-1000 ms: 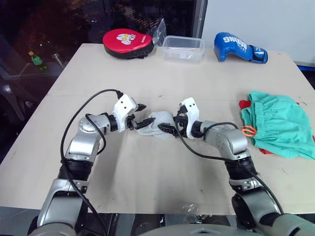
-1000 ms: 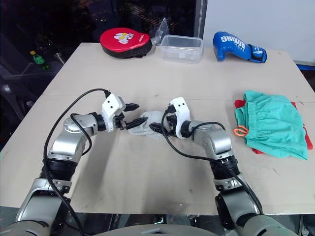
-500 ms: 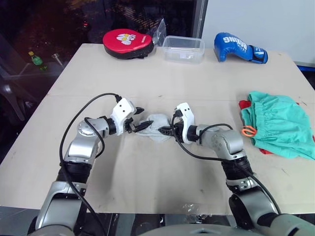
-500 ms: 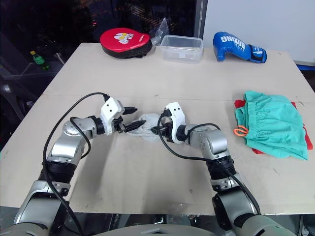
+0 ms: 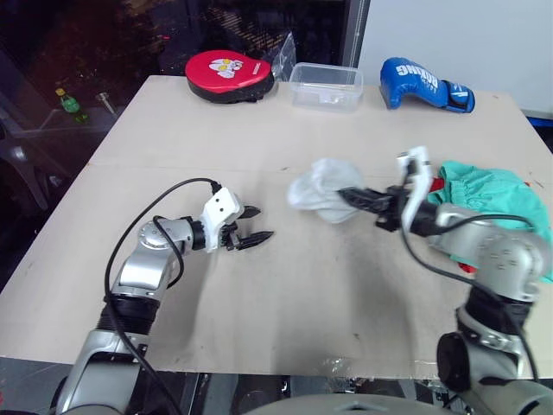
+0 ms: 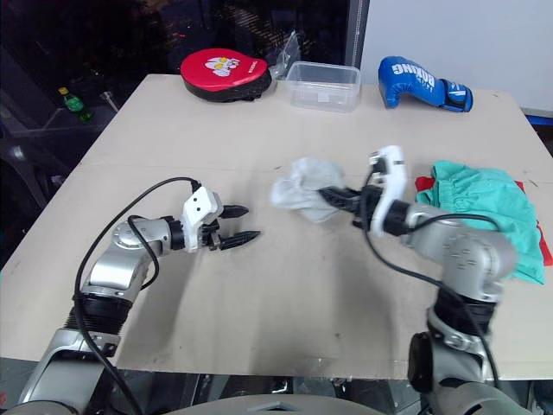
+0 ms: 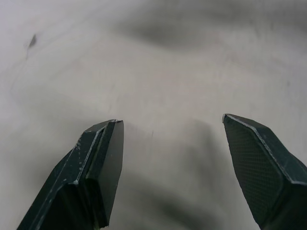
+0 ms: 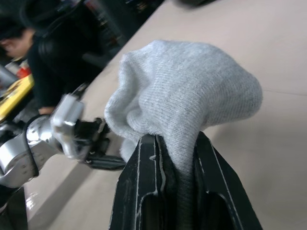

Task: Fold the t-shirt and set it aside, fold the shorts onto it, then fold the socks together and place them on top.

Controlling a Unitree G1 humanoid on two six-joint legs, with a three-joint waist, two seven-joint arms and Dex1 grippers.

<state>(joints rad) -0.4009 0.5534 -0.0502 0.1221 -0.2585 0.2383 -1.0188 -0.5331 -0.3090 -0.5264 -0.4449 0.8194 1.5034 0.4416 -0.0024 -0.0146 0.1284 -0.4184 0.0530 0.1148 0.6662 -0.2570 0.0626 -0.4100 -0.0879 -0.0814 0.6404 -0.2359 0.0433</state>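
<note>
The socks are now travelling off the desk toward the shorts, clenched in the right tool. The left tool is moving released, empty, low over the desk.

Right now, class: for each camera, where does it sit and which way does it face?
Head stereo pair: looks forward and down over table; both arms show.
Left wrist: faces bare table past open left gripper.
Right wrist: looks along right gripper, shut on the socks.
Shared: the head views and the right wrist view both show the socks and the left gripper.

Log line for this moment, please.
right end effector: shut on socks, lifted | left end effector: open, empty | shorts: on t-shirt
</note>
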